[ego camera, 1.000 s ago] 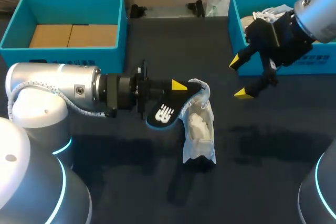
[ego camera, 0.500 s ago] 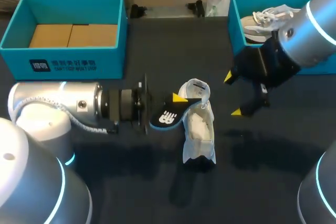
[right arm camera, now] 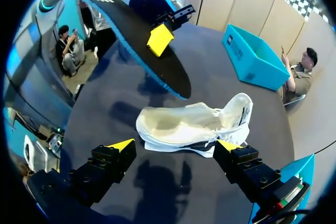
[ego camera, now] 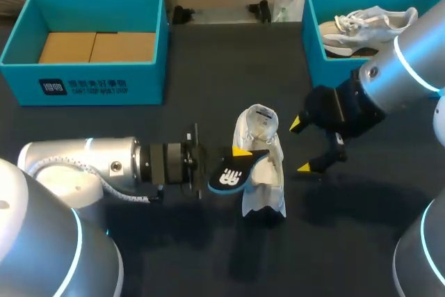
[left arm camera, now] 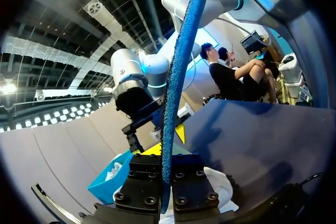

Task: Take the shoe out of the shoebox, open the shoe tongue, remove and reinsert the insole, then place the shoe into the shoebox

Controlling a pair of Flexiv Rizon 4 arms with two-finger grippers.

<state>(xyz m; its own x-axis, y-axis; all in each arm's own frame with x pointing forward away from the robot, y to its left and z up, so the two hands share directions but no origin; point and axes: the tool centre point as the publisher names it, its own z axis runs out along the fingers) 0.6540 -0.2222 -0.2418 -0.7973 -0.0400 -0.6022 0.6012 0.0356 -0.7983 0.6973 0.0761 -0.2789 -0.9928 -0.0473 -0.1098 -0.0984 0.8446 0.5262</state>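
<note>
Black tabletop (ego camera: pixel 208 81) carries a left teal cardboard shoebox (ego camera: pixel 90 88) and a right teal cardboard shoebox (ego camera: pixel 313 53) at its far side. The white mesh shoe (ego camera: pixel 263 172) lies mid-table. My left gripper (ego camera: pixel 236 161) pinches the black blue-edged insole (ego camera: pixel 229 175) just above the shoe. My right gripper (ego camera: pixel 300 145) hangs beside the shoe, spread wide and holding nothing.

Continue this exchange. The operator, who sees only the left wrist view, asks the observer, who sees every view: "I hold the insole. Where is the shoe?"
Observer: The shoe sits on the table, close beside the insole in the left gripper.
Operator: Is the right gripper holding it?
Observer: No. The right gripper is open and empty, apart from the shoe.
Operator: Which box is free?
Observer: The left box holds brown cardboard, no shoe.
</note>
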